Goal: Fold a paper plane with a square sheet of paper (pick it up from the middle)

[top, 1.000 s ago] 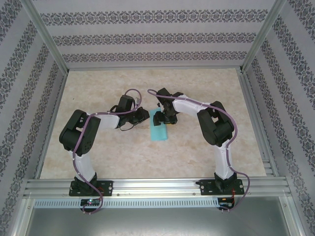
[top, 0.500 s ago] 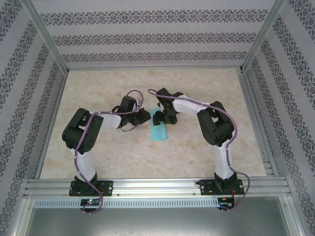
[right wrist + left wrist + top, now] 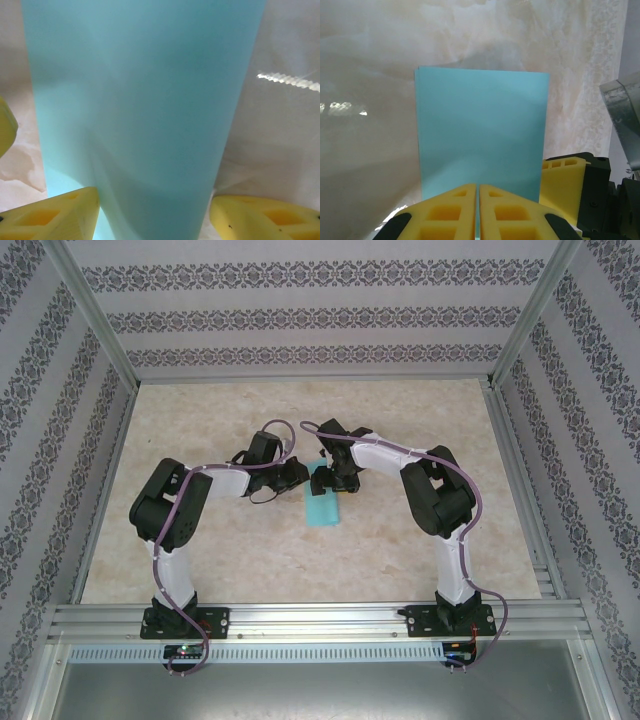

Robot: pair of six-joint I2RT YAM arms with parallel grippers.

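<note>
The folded rectangular sheet of turquoise paper [image 3: 322, 506] lies flat at the centre of the beige marbled desk [image 3: 430, 420], between both arms. On the left tool [image 3: 479, 210], the yellow fingers are pressed together above one sheet edge. The right tool [image 3: 155, 200] has its jaws apart, one finger over the sheet, the other just off its edge.

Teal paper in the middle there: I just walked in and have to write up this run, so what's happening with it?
It is a folding job, partway in. The teal paper lies mid-table as a narrow rectangle, apparently folded in half. The left fingers are shut over it; whether they pinch it I cannot tell. The right fingers stand open, one over the paper, the other just off its edge. It has no pointed nose yet.
</note>
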